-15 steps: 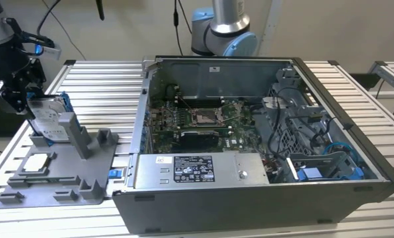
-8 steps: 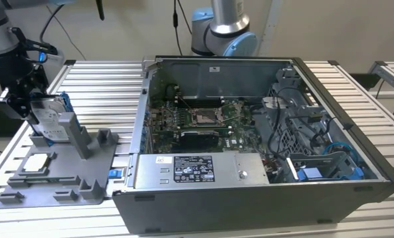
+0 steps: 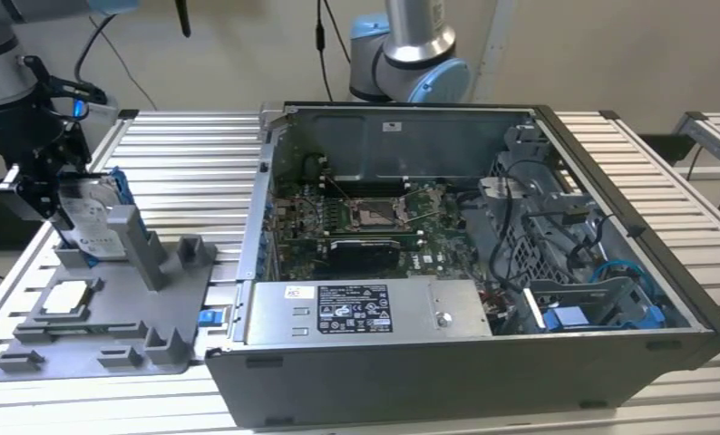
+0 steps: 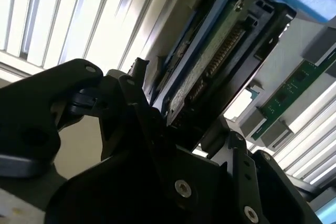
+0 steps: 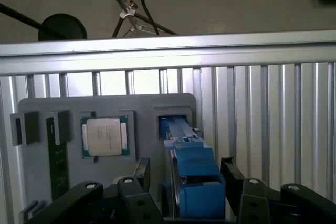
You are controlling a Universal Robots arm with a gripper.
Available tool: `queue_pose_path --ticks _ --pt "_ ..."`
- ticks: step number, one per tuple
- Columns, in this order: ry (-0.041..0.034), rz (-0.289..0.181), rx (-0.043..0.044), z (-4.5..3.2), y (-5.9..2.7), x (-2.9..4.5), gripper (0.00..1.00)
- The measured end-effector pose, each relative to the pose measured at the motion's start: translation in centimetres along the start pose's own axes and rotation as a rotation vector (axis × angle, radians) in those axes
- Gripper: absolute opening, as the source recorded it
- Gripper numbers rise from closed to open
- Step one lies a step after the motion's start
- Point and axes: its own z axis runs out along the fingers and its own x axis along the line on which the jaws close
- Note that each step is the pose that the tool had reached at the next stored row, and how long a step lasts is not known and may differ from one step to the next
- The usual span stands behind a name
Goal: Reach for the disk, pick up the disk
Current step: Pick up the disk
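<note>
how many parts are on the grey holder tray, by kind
disk: 1, standing on edge in its slot
square chip: 1, lying flat
green memory stick: 1
total: 3 parts on the grey holder tray

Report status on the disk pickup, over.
Pincer open, straddling the disk. Disk upright in its slot in the grey holder, not lifted. Nothing between pincer and disk.
</note>
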Motion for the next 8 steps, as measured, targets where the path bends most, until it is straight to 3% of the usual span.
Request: queue_pose_path --ticks 8 --pt "0.0000 0.000 -0.0003 -0.21 0.00 0.00 1.00"
